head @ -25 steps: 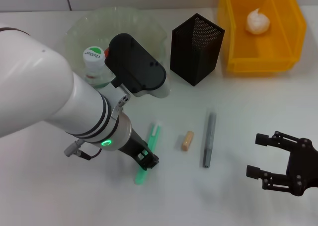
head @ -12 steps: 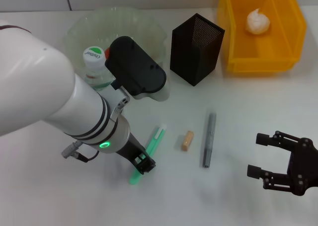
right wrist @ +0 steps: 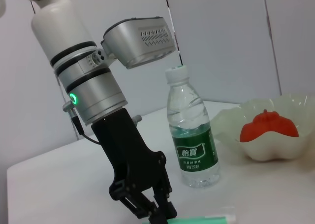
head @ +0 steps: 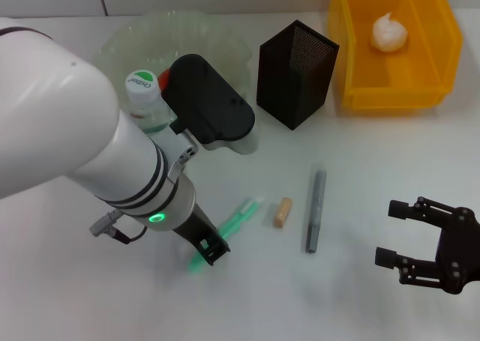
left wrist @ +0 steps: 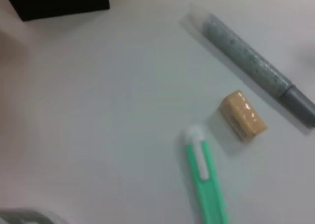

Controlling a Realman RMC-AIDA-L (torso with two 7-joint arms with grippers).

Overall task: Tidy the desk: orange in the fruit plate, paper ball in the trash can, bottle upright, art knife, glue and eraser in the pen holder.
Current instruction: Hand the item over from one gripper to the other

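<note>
The slim green art knife with a white slider (head: 229, 228) lies on the white desk (head: 360, 154) with its long axis on a diagonal, white-tipped end pointing toward the small tan block eraser (head: 282, 211) and its other end sticking out past the left gripper (head: 214, 252), whose black fingers are closed down on it (the right wrist view shows them pinching the green stick against the tabletop). Compared with a second ago the knife has swung: it then lay nearer to pointing away from the robot, and now leans well over toward the eraser, while the gripper has moved nearer the robot. The grey speckled glue stick (head: 315, 210) lies just beyond the eraser, its length running away from the robot. The right gripper (head: 420, 243) hovers spread open, holding nothing. The knife's gripped part is hidden, and the left wrist view cuts it off. The clear bottle with a green label (right wrist: 191, 143) stands upright beside the ruffled pale-green glass bowl (right wrist: 231, 128) holding the red-orange fruit (right wrist: 268, 125); the black mesh pen holder (head: 296, 71) and yellow bin (head: 352, 71) with the crumpled white paper ball (head: 389, 32) stand behind.
</note>
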